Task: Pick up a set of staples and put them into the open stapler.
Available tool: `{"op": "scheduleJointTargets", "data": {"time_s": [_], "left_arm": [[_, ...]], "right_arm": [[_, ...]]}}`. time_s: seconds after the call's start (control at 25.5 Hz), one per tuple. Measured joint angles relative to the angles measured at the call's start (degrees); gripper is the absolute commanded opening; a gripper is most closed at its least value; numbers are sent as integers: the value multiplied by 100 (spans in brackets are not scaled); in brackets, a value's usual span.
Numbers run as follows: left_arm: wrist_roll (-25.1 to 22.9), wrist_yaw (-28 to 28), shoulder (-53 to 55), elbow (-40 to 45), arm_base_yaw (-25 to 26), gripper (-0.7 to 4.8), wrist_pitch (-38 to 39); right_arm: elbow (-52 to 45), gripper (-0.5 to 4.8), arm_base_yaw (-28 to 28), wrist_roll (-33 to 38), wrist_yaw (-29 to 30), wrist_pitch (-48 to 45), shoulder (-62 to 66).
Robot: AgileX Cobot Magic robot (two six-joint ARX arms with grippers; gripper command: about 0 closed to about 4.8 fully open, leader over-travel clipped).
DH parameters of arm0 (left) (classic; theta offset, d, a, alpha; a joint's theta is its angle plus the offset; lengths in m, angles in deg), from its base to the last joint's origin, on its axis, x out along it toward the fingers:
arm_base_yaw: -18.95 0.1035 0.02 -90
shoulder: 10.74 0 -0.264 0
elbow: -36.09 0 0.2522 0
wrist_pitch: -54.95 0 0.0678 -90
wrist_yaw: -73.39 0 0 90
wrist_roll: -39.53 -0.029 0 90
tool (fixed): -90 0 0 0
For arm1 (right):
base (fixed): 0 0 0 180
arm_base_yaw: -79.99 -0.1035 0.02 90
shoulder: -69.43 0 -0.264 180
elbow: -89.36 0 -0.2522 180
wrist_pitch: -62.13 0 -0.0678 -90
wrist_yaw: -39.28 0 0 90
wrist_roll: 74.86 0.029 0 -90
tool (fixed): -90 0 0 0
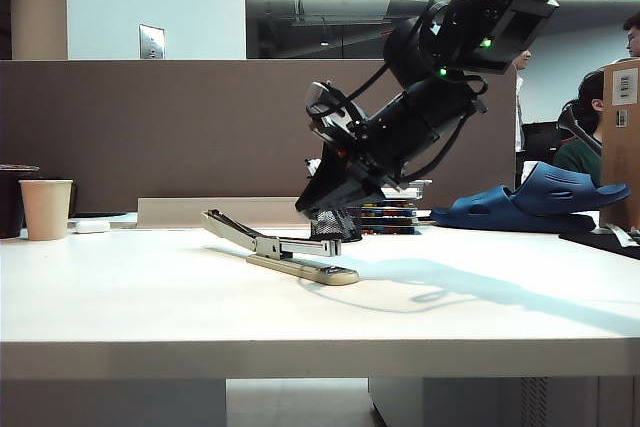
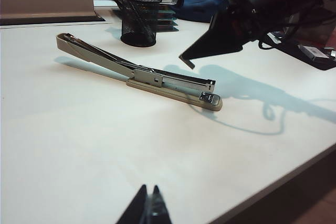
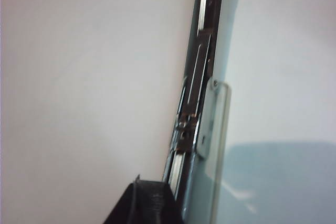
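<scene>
One stapler (image 1: 285, 250), two hands (image 1: 322, 209) (image 2: 148, 205) closed

Exterior camera sits table-level; both wrist cameras share the stapler (image 2: 142, 74).

Bench (image 1: 150, 297) wide open in front and to the left of the stapler (image 1: 285, 252). Stapler lies open, top arm tilted up to the left. Right gripper (image 1: 325, 209) hangs just above the metal channel, jaws closed, blocking approach from above and the right. Black mesh cup (image 2: 138, 18) stands close behind the stapler. Paper cup (image 1: 46, 209) far left at the back edge, well apart. Blue shoe (image 1: 535, 202) back right. Left gripper (image 2: 148, 208) low near the front edge, jaws together.
</scene>
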Motion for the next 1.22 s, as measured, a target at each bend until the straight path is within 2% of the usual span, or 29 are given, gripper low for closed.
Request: {"op": "scheduleJointTargets", "data": {"time_s": [0.55,0.79,0.9,1.14,1.22], "left_arm": [[0,-2,0,0,0,-6,2],[0,0,0,0,0,-6,0],[0,0,0,0,0,-6,2],[0,0,0,0,0,-6,0],[0,0,2,0,0,-6,2]], "right_arm": [[-4,-5,-2,4,136,190,225],[-4,-2,9,-4,-236,98,214],[-4,59,9,-4,-317,94,214],[-4,72,11,-17,-761,142,125],[-4,108,15,-20,-782,125,72]]}}
